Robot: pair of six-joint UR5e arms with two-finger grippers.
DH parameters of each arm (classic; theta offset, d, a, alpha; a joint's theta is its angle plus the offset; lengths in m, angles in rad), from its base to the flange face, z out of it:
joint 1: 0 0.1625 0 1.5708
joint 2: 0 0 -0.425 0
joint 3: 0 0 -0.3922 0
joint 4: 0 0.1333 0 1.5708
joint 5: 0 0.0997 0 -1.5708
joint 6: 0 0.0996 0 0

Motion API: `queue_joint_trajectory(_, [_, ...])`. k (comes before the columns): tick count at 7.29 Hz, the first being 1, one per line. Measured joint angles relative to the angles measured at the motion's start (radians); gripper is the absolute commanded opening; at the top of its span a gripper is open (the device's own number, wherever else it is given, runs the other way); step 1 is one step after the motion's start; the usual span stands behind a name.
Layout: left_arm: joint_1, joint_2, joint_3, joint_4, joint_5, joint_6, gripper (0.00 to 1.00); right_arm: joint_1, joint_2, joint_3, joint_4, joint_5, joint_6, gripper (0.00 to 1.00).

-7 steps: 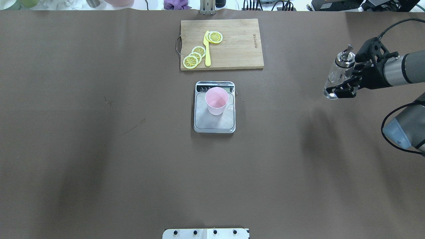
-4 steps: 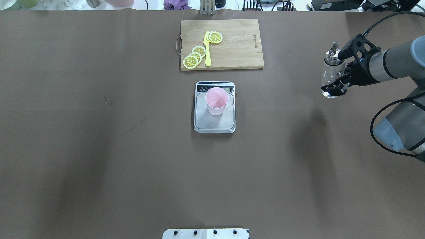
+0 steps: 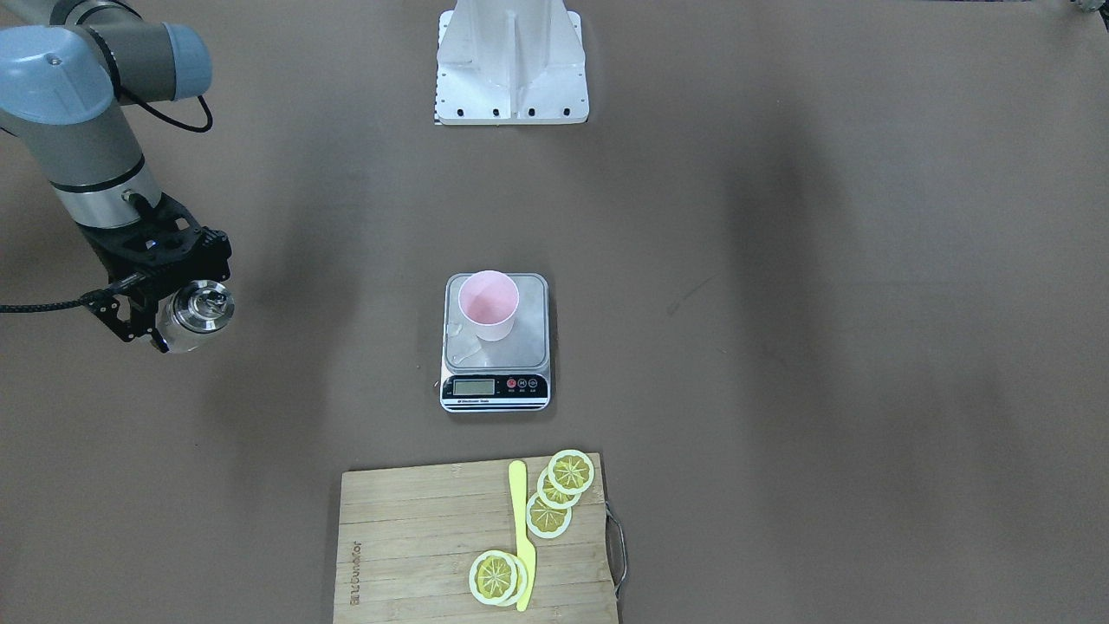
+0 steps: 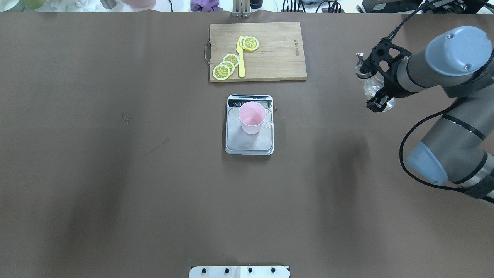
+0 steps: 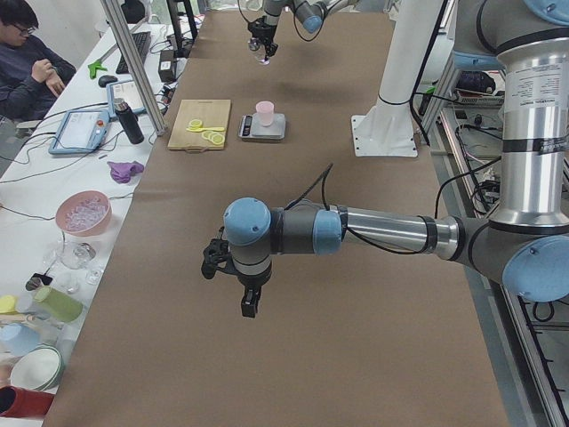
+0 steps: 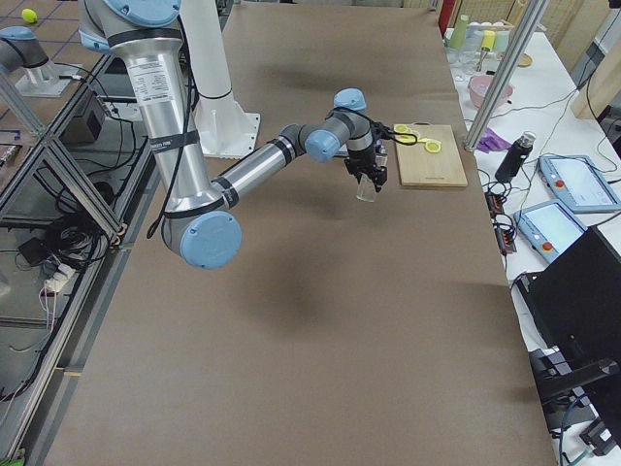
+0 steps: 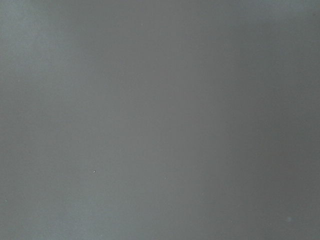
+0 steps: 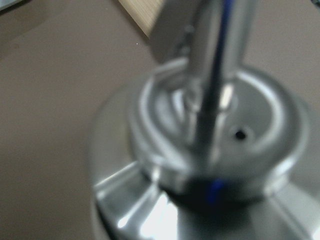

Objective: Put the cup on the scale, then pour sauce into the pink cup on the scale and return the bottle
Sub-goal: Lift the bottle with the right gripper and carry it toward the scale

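Observation:
The pink cup point(image 4: 251, 117) stands upright on the scale point(image 4: 249, 145) at the table's middle; both also show in the front-facing view, the cup point(image 3: 489, 305) on the scale point(image 3: 530, 348). My right gripper point(image 4: 379, 101) is shut on the clear glass bottle point(image 4: 368, 85) and holds it roughly upright above the table, far to the right of the scale. The bottle's metal pourer cap point(image 8: 210, 145) fills the right wrist view. The sauce inside cannot be made out. My left gripper point(image 5: 238, 285) shows only in the exterior left view, so I cannot tell if it is open.
A wooden cutting board point(image 4: 278, 58) with lemon slices point(image 4: 227, 65) and a yellow knife point(image 4: 241, 58) lies beyond the scale. A small clear smear point(image 4: 268, 124) lies on the scale's plate beside the cup. The robot base plate point(image 4: 239, 271) is at the near edge.
My right arm has swung the bottle leftward and a little farther away in the overhead view. The cup and scale have not moved.

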Motion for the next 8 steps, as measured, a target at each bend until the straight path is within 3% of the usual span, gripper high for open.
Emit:
queue_joint_trajectory(4, [0.000,0.000,0.004,0.002,-0.001,-0.001,0.98,-0.145,0.137,0.026,-0.320,-0.255,0.002,0.00])
queue_joint_trajectory(8, [0.001,0.000,0.008,0.005,0.000,-0.005,0.98,-0.242,0.247,0.026,-0.557,-0.382,0.031,0.00])
